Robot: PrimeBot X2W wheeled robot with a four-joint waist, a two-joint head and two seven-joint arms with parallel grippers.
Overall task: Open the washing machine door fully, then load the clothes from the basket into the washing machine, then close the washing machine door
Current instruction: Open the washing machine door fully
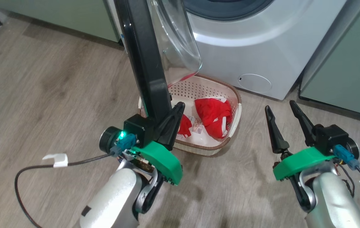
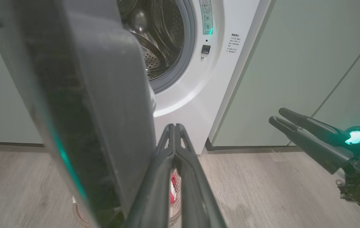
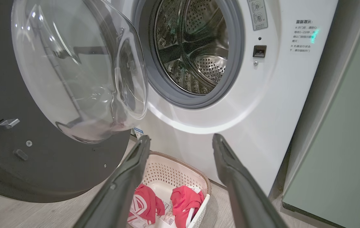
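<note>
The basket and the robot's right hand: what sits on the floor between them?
Nothing; the head view shows bare wood floor between the basket and the open right hand.

clothes (image 1: 213, 115): red, white trim. basket (image 1: 199, 90): cream, perforated, brown rim. washing machine (image 3: 183, 133): white, grey gasket. door (image 3: 40, 177): black rim, clear glass. floor (image 1: 56, 79): grey-brown woodgrain.

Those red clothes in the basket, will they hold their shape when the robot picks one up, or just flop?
Probably flop: the clothes lie crumpled in soft folds, so a pinched one would likely dangle. They look small against the basket, so probably light.
</note>
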